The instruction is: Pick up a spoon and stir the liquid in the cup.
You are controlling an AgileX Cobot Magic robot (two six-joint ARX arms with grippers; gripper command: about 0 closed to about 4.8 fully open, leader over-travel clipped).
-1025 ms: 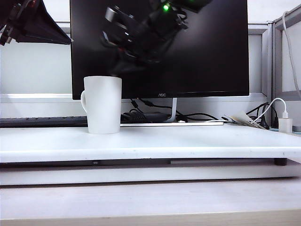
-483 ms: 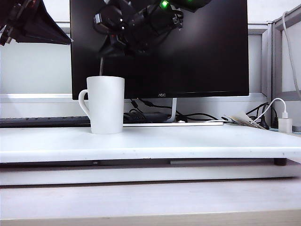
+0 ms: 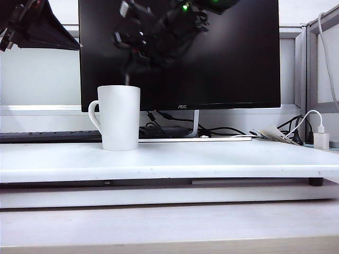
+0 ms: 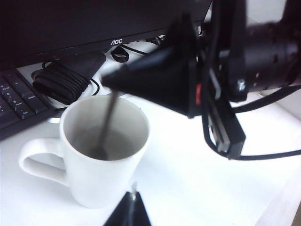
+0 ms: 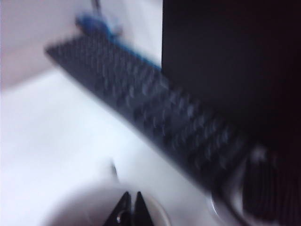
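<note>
Exterior view: the cup (image 3: 118, 117) stands upright on the white tabletop (image 3: 212, 159), left of centre, its loop handle turned to the view's left. Behind it are a dark monitor (image 3: 222, 58) and a keyboard (image 3: 47, 136). The right gripper (image 3: 128, 59) hangs blurred above the cup mouth, in front of the monitor. A thin stretch of the spoon (image 3: 126, 79) shows between it and the rim. The left gripper (image 3: 32, 26) sits at the upper left corner, well apart from the cup; its jaw state cannot be told here.

Left wrist view: the cup (image 4: 101, 150) holds a pale greyish liquid (image 4: 120, 143) well below the rim. The spoon (image 4: 107, 123) descends, slightly tilted, from the right gripper (image 4: 123, 81) into the liquid, its lower end blurred. The right jaws are closed on the handle's upper end. Of the left gripper only the two dark fingertips are visible, just beside the cup's outer wall; pressed together. A coiled black cable (image 4: 63, 84) lies near the monitor foot.

Right wrist view: heavily blurred. The right gripper (image 5: 128, 211) shows jaws pressed together over the white cup rim (image 5: 70, 207). The keyboard (image 5: 141, 113) runs diagonally beyond.
</note>
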